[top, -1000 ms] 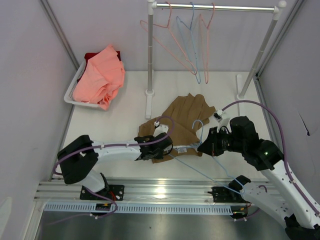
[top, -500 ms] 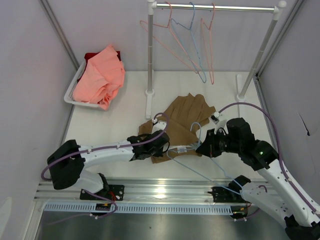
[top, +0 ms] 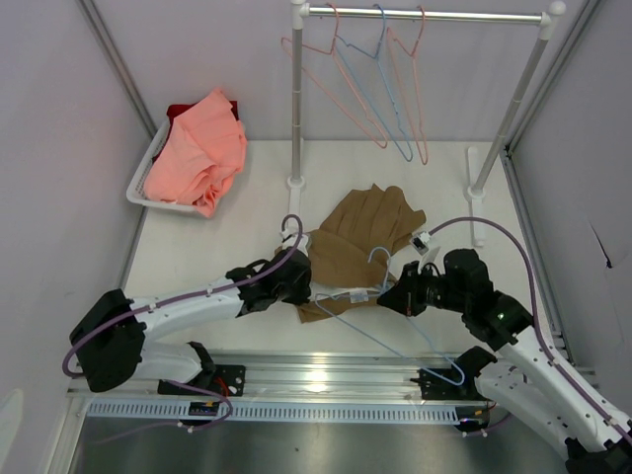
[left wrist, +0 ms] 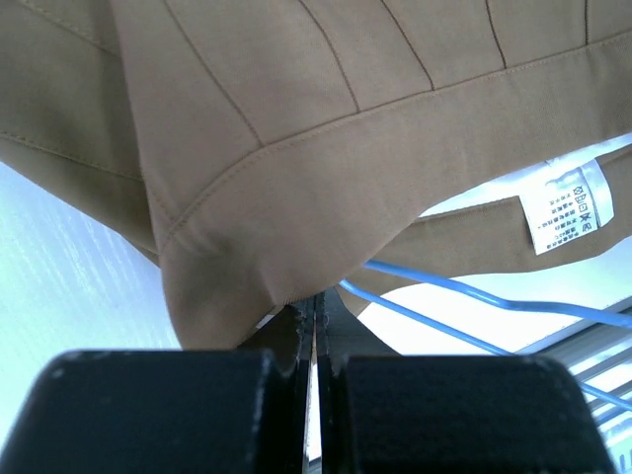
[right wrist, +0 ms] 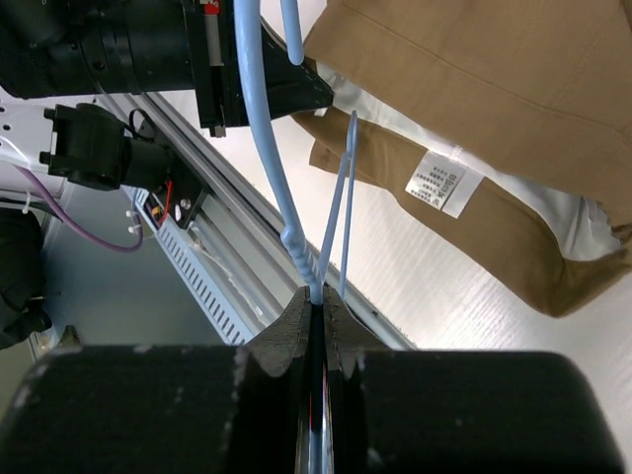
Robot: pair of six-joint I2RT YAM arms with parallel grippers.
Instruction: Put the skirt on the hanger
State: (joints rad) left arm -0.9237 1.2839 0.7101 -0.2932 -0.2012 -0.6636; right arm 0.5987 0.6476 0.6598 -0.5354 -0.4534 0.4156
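With my left jaws clamped on a waistband corner of the skirt (top: 360, 232), which lies mid-counter (top: 217, 247), and my right jaws pinching the hanger (right wrist: 267, 158), I judge I'm threading it into the waist, which next needs a steady push deeper.

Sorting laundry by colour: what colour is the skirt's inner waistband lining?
The lining is white; the right wrist view shows it best.

Tan pleated skirt (top: 360, 232) lying flat, blue hanger (right wrist: 253, 59) at waistband

Overhead plus wrist close-ups of skirt (top: 360, 232)
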